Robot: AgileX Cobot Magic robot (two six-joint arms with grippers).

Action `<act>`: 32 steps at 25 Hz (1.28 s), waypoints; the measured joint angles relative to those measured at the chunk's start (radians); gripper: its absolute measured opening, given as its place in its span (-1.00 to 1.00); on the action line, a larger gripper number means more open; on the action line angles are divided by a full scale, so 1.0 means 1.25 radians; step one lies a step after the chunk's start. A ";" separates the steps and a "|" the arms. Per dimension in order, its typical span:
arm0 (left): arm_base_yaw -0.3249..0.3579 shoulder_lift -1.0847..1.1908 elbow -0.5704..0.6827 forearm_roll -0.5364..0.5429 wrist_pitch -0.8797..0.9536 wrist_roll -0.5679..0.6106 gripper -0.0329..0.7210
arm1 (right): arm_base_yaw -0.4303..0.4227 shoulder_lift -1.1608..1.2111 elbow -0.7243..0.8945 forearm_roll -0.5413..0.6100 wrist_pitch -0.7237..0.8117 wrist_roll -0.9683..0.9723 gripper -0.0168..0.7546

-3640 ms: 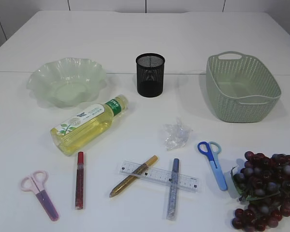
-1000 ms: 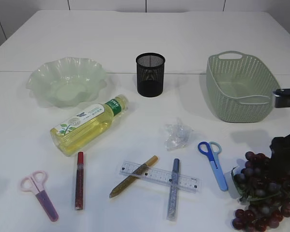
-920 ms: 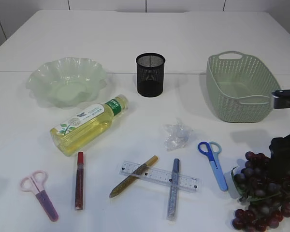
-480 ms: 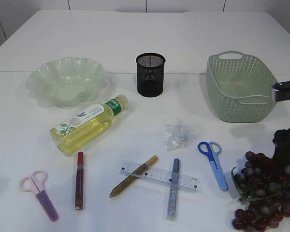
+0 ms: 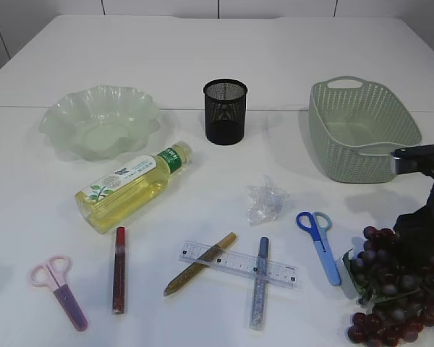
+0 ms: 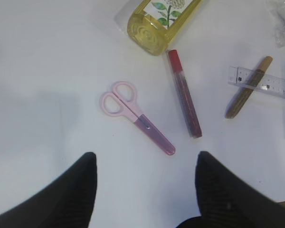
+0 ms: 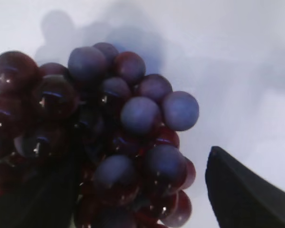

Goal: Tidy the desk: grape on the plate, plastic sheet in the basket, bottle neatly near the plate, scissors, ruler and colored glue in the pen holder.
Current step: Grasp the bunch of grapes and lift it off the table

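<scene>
Fingers [image 7: 147, 190] spread wide around the grape [image 7: 109, 137].

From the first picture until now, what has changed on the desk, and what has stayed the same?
The right gripper, absent at first, came in from the right edge and lowered, jaws open, onto the grape bunch, which it does not yet hold. The bunch has shifted slightly. The bottle, plate, basket, pen holder, scissors, ruler and glue sticks stayed in place.

Right arm at the right edge of the frame, its claw [image 5: 419, 242] low with jaws spread wide, left claw [image 6: 145, 190] jaws apart, holding nothing
</scene>
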 joint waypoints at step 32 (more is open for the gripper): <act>0.000 0.038 0.000 0.000 -0.042 0.000 0.33 | 0.000 -0.010 -0.006 0.053 -0.024 0.000 -0.42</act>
